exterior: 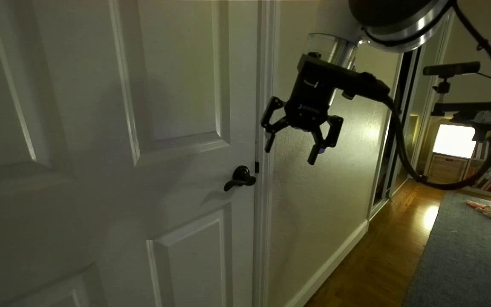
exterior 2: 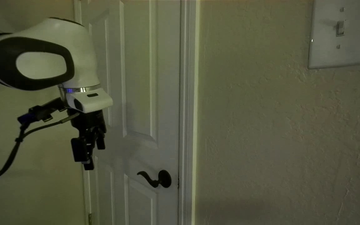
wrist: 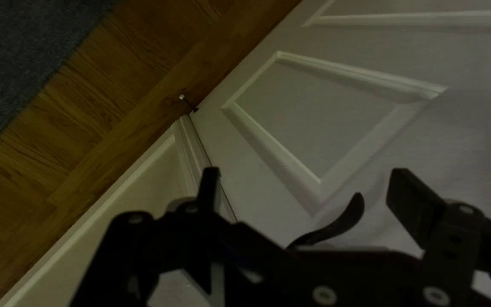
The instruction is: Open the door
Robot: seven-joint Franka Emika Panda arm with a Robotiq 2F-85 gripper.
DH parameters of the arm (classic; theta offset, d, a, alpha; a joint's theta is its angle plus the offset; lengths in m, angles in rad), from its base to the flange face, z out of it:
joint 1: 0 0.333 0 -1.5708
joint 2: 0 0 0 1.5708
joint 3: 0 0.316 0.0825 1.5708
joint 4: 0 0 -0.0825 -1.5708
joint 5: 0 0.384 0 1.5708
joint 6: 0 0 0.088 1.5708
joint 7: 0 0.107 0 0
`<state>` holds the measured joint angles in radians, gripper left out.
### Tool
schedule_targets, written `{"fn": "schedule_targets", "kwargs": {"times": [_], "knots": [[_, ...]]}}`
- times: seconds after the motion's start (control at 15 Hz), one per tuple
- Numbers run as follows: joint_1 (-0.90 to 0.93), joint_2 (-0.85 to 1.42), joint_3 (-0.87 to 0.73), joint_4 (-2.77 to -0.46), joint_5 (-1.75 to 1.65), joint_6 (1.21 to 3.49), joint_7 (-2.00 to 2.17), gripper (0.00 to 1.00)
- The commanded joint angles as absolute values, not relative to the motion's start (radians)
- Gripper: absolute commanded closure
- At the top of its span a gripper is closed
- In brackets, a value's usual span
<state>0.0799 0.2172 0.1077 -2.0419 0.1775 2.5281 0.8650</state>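
The gripper (exterior: pixel 290 155) is hanging point-down and unclenched, its fingers (exterior: pixel 314 154) standing wide apart, and is showing higher than the handle (exterior: pixel 240 179) and apart from it in both exterior views. The door (exterior: pixel 181 183) is standing in its frame (exterior: pixel 264 213) beside the wall (exterior: pixel 322 204), the handle sitting close to the frame. In the wrist view the floor (wrist: pixel 113 98) is running along the door's foot with the rug (wrist: pixel 19 55) lying farther out, and the handle is showing between the fingers, partly hidden by the gripper.
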Motion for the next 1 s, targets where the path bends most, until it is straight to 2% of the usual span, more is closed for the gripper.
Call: {"fn": "schedule_targets", "kwargs": {"times": [0.0,0.47,0.93], "knots": [[0.102,0.231,0.083,-2.025,0.188,2.527,0.858,0.00],[0.104,0.238,0.082,-2.022,0.188,2.526,0.856,0.00],[0.162,0.404,0.022,-1.906,0.126,2.598,0.982,0.00]]}}
